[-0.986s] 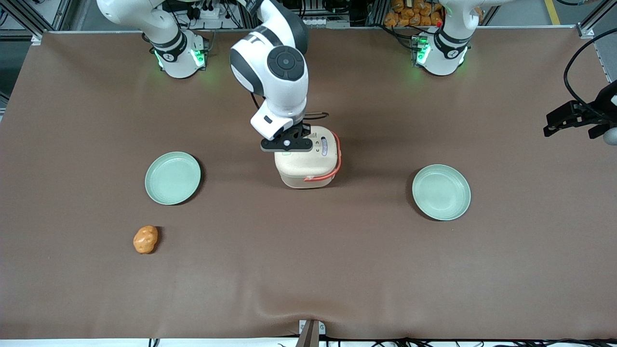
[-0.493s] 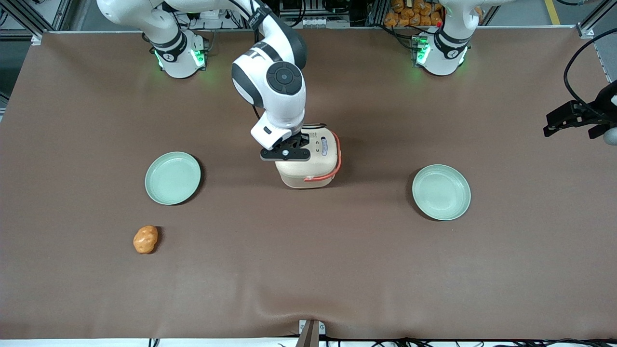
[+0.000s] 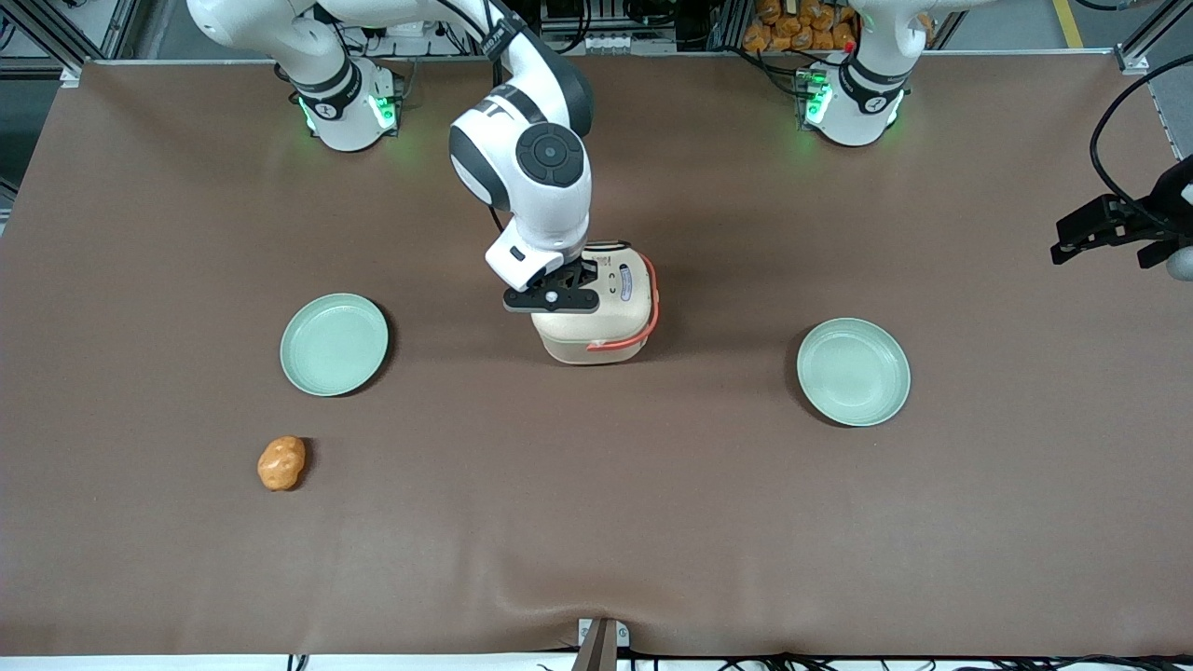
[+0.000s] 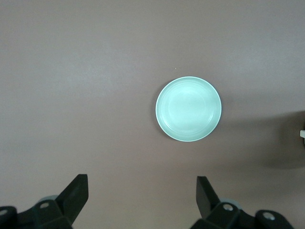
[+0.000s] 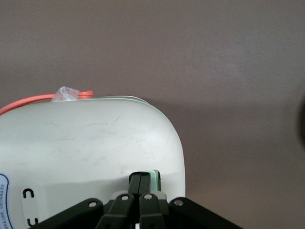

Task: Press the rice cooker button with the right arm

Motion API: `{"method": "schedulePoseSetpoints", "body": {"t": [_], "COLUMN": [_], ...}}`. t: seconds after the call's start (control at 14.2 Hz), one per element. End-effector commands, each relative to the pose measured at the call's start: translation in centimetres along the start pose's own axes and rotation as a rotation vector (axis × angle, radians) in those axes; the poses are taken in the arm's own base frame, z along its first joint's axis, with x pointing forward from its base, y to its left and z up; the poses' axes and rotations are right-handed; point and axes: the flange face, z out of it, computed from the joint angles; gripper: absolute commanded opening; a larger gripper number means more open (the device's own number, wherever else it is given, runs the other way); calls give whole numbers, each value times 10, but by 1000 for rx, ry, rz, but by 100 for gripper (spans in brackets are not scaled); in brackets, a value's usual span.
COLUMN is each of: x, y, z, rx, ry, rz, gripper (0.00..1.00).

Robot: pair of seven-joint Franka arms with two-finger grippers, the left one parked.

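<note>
rice cooker (image 3: 596, 312) stands at the middle of the table (image 3: 596, 522) between two plates, and the gripper (image 5: 139, 183), fingers closed together holding nothing, rests its tips on the green button (image 5: 153, 180) to press it

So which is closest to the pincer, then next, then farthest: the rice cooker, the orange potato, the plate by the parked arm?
Seen from the front:
1. Rice cooker, right under the pincer.
2. Plate, toward the parked arm's end.
3. Potato, toward the working arm's end, nearest the camera.

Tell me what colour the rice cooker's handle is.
Coral red; the handle on the rice cooker shows best in the front view, beside the gripper.
</note>
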Motion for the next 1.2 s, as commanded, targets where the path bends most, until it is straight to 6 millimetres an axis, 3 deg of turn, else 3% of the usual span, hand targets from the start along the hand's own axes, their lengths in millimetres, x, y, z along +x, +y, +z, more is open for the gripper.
{"method": "schedulePoseSetpoints", "body": {"t": [0.0, 0.07, 0.14, 0.21, 0.28, 0.49, 0.63, 0.85, 0.92, 1.13], "x": [-1, 0, 2, 7, 11, 21, 39, 59, 60, 64], "y": [1, 1, 2, 9, 17, 41, 80, 159, 193, 305], "z": [32, 24, 8, -18, -46, -132, -177, -231, -253, -282], "rx": [-36, -27, -8, 12, 24, 34, 24, 37, 53, 46], "ry": [-17, -15, -7, 5, 4, 16, 1, 4, 16, -42], "rz": [18, 23, 25, 36, 50, 70, 131, 117, 102, 36], "gripper": [0, 0, 13, 68, 100, 100, 100, 100, 100, 100]}}
